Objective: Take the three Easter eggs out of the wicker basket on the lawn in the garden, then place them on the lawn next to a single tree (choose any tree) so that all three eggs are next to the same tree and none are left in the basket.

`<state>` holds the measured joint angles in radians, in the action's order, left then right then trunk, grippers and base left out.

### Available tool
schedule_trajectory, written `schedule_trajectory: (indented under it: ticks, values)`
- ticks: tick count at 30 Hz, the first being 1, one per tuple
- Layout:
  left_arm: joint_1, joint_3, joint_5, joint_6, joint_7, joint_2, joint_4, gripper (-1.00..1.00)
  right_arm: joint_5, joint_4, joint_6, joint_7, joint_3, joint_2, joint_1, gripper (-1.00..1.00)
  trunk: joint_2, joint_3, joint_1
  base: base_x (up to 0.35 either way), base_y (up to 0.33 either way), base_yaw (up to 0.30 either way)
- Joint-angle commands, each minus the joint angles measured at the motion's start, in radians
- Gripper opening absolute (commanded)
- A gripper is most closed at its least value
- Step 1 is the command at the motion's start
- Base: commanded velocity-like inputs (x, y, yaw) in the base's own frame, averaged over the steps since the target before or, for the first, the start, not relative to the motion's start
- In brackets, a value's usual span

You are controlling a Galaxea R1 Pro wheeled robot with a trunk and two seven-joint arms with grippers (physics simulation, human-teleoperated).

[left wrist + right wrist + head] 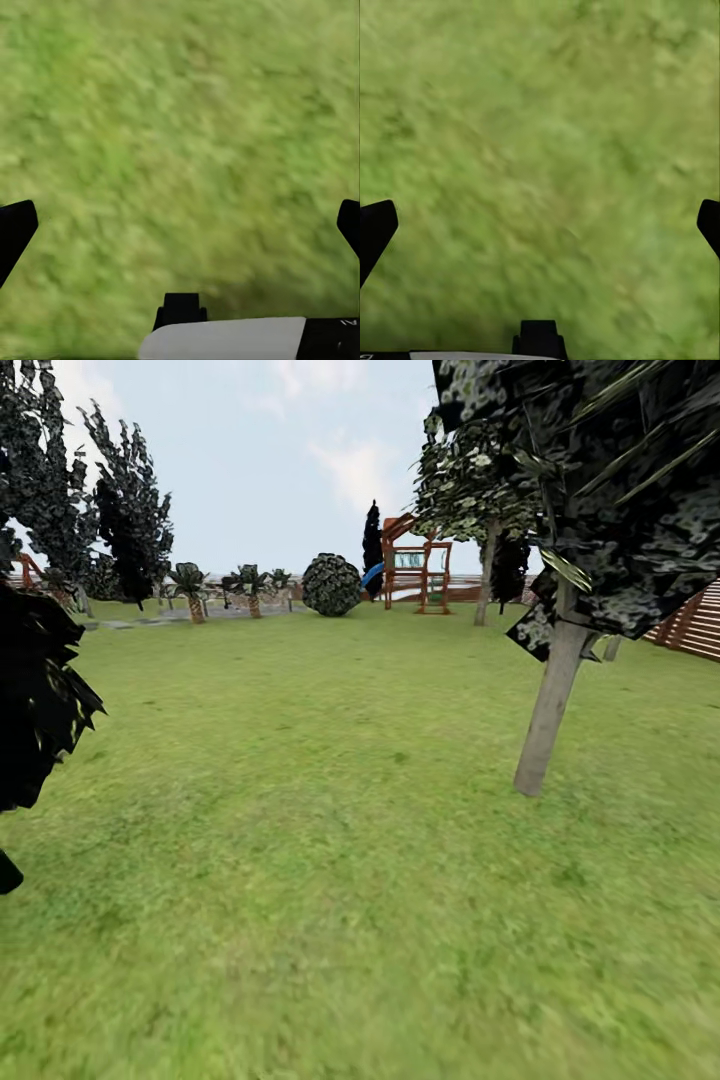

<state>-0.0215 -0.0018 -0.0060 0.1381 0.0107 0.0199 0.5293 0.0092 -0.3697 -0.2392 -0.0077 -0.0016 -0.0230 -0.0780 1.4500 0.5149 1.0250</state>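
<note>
the lawn point(300, 840) spreads out wide and mottled green, and the nearest tree point(548, 710) stands on it ahead and to the right, its bare grey-brown trunk leaning a little under a dark leafy crown. a second tree of the same kind point(487, 575) stands well beyond the first, just beside the red playset point(415, 565). left of the playset sits a round bush point(331, 584), and further left a row of short palms point(190, 588). a brown slat fence point(695, 625) shows behind the near tree. the left gripper point(180, 225) hangs over bare grass with its fingertips point(15, 229) spread wide and nothing between them. the right gripper point(540, 225) is likewise wide apart above grass, holding nothing.
</note>
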Motion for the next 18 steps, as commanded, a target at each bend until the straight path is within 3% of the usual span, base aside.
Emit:
schedule_trajectory:
  ticks: [1,6,18]
  values:
    - [0.0,0.0,0.0,0.0,0.0,0.0,0.0,1.0,0.0,0.0,0.0,0.0,0.0,0.0,0.0,1.0,0.0,0.0,0.0,0.0,0.014,0.291]
    - [0.0,0.0,0.0,0.0,0.0,0.001,0.0,1.0,0.0,-0.001,0.0,0.0,0.0,0.0,0.0,1.0,0.0,0.0,0.0,0.087,0.004,0.291]
    - [0.0,-0.001,0.0,-0.002,0.0,0.003,0.0,1.0,0.0,0.0,0.0,0.0,0.0,0.0,0.0,1.0,0.0,0.0,0.0,0.301,-0.077,0.29]
